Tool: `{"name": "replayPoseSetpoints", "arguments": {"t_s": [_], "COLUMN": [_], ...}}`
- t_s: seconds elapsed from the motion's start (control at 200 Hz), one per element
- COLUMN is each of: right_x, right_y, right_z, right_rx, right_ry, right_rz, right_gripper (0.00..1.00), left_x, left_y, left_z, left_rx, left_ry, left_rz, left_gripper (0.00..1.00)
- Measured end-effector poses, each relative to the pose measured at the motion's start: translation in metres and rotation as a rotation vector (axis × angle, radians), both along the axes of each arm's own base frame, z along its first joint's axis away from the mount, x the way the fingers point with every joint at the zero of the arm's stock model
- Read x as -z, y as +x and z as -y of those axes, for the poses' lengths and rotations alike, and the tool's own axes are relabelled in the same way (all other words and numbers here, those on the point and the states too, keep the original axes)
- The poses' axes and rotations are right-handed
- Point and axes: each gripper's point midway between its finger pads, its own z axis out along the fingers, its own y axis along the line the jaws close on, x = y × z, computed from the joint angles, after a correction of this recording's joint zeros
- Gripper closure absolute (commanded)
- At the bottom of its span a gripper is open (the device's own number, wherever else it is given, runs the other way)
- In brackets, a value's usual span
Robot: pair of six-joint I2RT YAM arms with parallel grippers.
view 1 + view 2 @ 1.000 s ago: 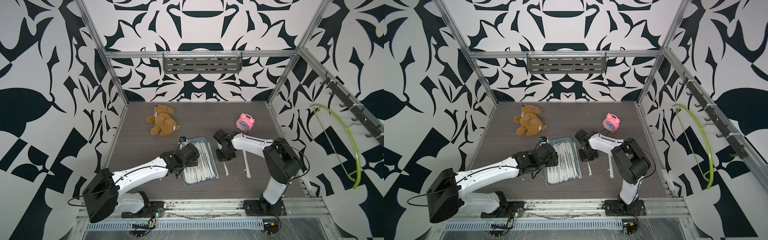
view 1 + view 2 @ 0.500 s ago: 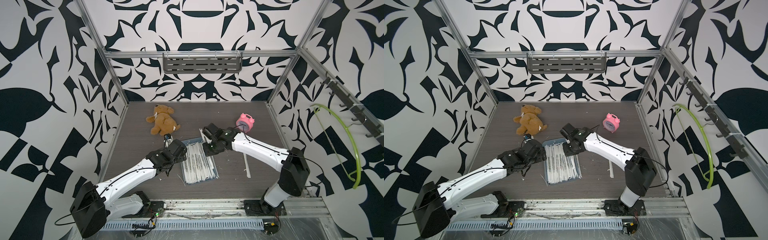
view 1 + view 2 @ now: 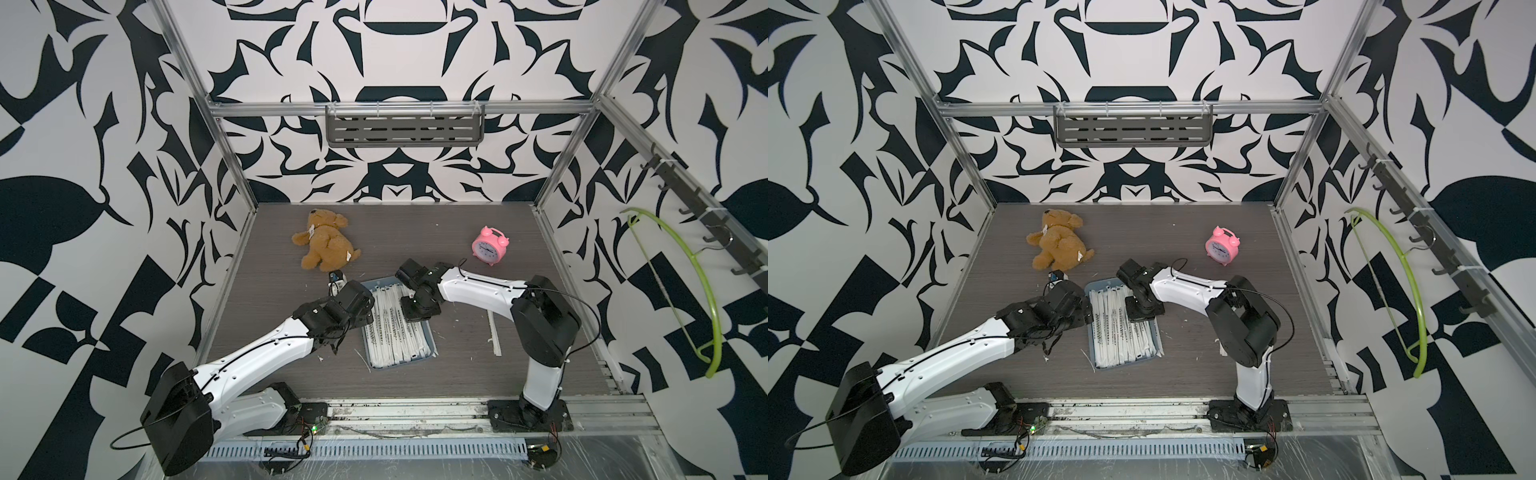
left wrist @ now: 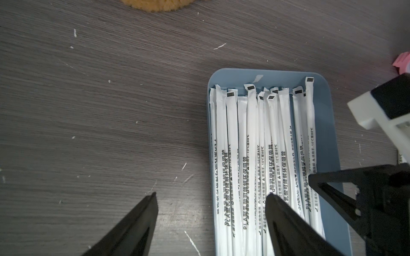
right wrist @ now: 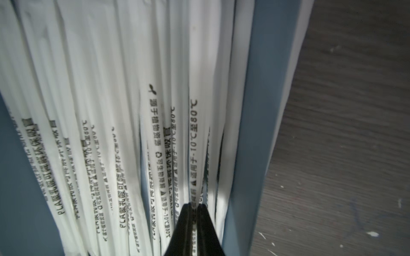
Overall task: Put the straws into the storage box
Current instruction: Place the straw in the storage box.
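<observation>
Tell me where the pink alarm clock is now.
In both top views the pink alarm clock stands at the table's far right, beyond the right arm.

You have bare table [image 3: 257,291] left of the box [image 4: 326,115]. The straws [image 4: 250,133] fill the box nearly wall to wall. The left gripper [image 4: 211,194], jaws wide, straddles its left rim; the right gripper [image 5: 194,205], pinched on one of the straws, blocks its right side. The bear [image 3: 326,245] and clock [image 3: 489,247] stand well behind.

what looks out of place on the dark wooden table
One white paper-wrapped straw lies alone on the dark wood-grain table, apart from the shallow blue-grey plastic tray holding the other straws. White paper scraps litter it too.
</observation>
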Motion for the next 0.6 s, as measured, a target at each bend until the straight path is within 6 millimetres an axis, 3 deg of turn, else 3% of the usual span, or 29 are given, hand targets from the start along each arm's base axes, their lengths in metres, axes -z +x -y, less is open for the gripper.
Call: {"name": "replayPoseSetpoints", "arguments": {"t_s": [0.435, 0.6], "right_x": [0.006, -0.01], "right_y": [-0.005, -0.003], "right_z": [0.002, 0.008], "right_rx": [-0.01, -0.012], "right_ry": [-0.013, -0.02], "right_rz": [-0.027, -0.001], "right_gripper": [0.74, 0.74], "left_x": [0.004, 0.004], "left_y": [-0.001, -0.001], "left_z": [0.002, 0.001], "left_rx": [0.005, 0.008], "left_ry": [0.002, 0.006], "left_rz": [-0.014, -0.013], "left_gripper": [0.17, 0.17]}}
